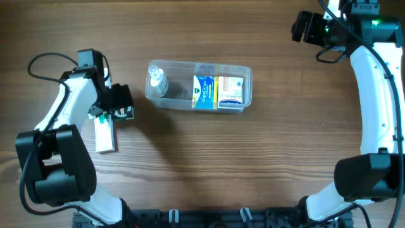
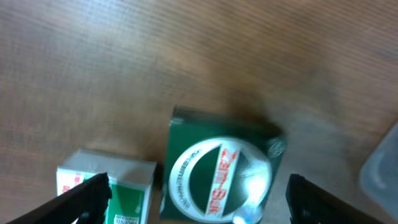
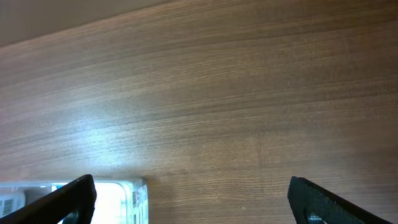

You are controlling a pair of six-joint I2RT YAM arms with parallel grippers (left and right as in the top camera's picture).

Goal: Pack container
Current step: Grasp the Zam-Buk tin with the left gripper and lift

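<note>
- The overhead camera hangs high above the table (image 1: 266,158) and looks straight down. It sees part of the top, both arms, and the container (image 1: 180,95) in the middle.
- The left wrist camera rides on the left gripper (image 2: 199,190) and looks down from very near. A green box (image 2: 221,168) fills much of its blurry view.
- The right wrist camera rides on the right gripper (image 3: 193,196), looking down and across the wood from farther off.
- All three views share the container: the left wrist view has a corner at its right edge, and the right wrist view has one end at its bottom left.
</note>
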